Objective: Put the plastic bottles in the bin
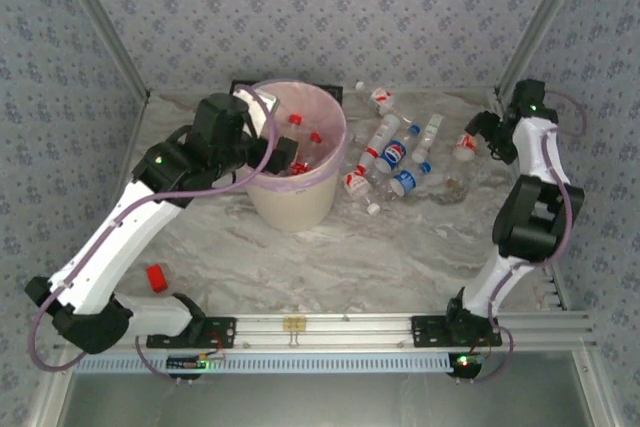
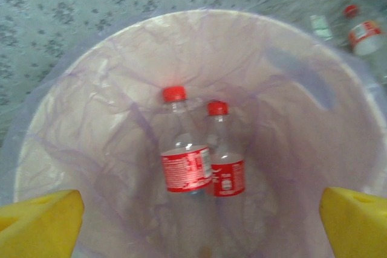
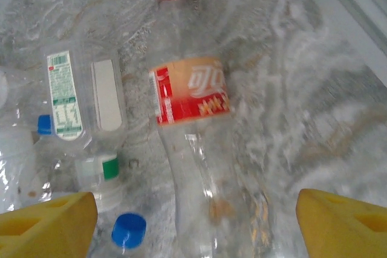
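Right gripper [image 3: 196,219], spread wide and empty, frames centre-frame bottle [image 3: 193,98]; its round wall may squirt sideways. Left gripper [image 2: 199,216] likewise empty above bin [image 2: 91,119].

Bottles [image 3: 199,167]: clear glossy plastic, crinkled, with shiny printed labels [image 3: 190,92]. Bin [image 1: 290,209]: smooth cream plastic. Bag [image 2: 109,119]: thin translucent pink film, wrinkled. Table [image 1: 400,247]: marble-look, slight sheen. Walls [image 1: 330,7]: matt patterned covering. Rail [image 1: 340,327]: brushed metal. Fingers [image 3: 338,222]: matt yellow plastic.

The bin [image 1: 300,202] stands near the table's [image 1: 400,257] far edge, left of centre, with two bottles [image 2: 186,155] inside. Other bottles [image 1: 395,152] lie scattered to its right.
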{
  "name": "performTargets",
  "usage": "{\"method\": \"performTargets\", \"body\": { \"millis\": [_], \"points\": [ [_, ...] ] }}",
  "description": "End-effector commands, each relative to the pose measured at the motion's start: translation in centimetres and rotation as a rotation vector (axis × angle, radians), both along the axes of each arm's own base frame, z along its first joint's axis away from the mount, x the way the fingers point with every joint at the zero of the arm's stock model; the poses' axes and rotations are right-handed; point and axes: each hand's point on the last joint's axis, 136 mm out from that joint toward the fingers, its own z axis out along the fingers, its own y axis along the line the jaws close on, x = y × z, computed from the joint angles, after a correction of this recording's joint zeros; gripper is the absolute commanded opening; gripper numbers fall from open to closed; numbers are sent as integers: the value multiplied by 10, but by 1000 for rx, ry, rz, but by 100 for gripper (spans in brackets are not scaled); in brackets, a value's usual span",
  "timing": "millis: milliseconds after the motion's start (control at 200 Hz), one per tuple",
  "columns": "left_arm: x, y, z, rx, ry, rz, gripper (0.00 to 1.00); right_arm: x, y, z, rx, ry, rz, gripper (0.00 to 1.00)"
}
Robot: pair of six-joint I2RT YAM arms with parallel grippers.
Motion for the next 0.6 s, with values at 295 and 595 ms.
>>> {"method": "performTargets", "body": {
  "millis": [295, 595],
  "points": [
    [-28, -11, 18, -177, 29, -88, 100, 49, 9, -72, 57, 160, 177, 99],
    [-29, -8, 20, -172, 25, -86, 100, 66, -4, -106, 63, 206, 152, 96]
  ]
}}
